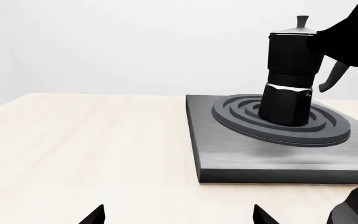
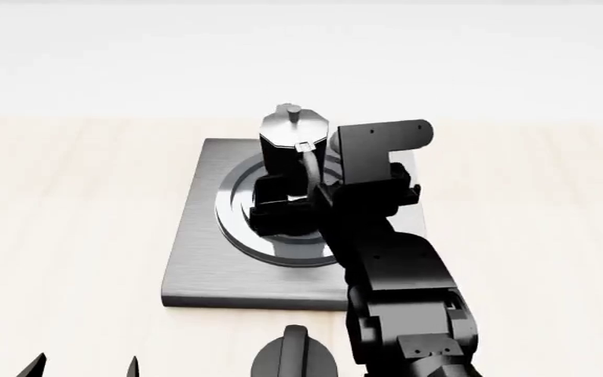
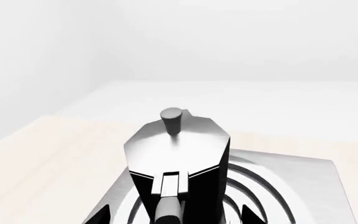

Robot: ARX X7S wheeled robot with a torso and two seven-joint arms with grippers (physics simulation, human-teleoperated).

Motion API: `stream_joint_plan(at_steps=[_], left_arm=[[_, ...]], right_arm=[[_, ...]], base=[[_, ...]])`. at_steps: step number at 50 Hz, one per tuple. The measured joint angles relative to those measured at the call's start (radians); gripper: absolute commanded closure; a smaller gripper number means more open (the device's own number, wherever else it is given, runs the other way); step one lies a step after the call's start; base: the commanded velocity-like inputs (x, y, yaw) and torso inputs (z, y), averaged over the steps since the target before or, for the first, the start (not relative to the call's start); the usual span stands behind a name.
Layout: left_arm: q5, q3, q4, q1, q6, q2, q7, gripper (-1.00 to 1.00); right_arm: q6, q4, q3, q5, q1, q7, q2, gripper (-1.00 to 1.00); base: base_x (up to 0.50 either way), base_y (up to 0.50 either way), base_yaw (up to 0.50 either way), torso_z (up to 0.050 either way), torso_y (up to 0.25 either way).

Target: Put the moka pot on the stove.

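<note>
The moka pot (image 1: 288,79) stands upright on the raised ring burner at the centre of the stove (image 1: 241,158), its base touching the inner rings. A black arm (image 1: 353,35) covers the pot's upper side, and the curved handle shows just below it. The stove lies flat on the pale wooden surface (image 1: 86,144). 2 dark fingertips (image 1: 95,215) of the left tool (image 1: 179,217) show well apart.

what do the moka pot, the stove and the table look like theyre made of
Moka pot: likely metal, with a glossy black faceted body and bright silver lid. Stove: brushed grey metal, fine streaks across the plate. Table: pale wood, faint grain, matte.
</note>
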State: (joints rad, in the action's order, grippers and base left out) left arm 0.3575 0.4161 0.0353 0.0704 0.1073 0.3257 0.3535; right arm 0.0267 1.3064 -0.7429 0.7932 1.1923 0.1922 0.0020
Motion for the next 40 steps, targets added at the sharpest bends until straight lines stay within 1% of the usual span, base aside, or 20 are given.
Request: stream_joint_plan(at_steps=[14,26,40], left_arm=[[0.002,0.003,0.000,0.001,0.001,0.002,0.002,-1.00],[0.003,0.006,0.001,0.002,0.003,0.004,0.002,-1.00],[0.004,0.009,0.002,0.003,0.005,0.006,0.002,-1.00]], right_arm=[[0.043,0.002,-0.032,0.063,0.002,0.043,-0.001,-1.00],[0.108,-0.010,-0.108,0.127,-0.008,0.054,0.001,-1.00],[0.102,-0.188,-0.153,0.165,-0.060,-0.018,0.070,-1.00]], base=[[0.00,0.00,0.00,0.000,0.000],[0.00,0.00,0.00,0.000,0.000],[0.00,0.00,0.00,0.000,0.000]])
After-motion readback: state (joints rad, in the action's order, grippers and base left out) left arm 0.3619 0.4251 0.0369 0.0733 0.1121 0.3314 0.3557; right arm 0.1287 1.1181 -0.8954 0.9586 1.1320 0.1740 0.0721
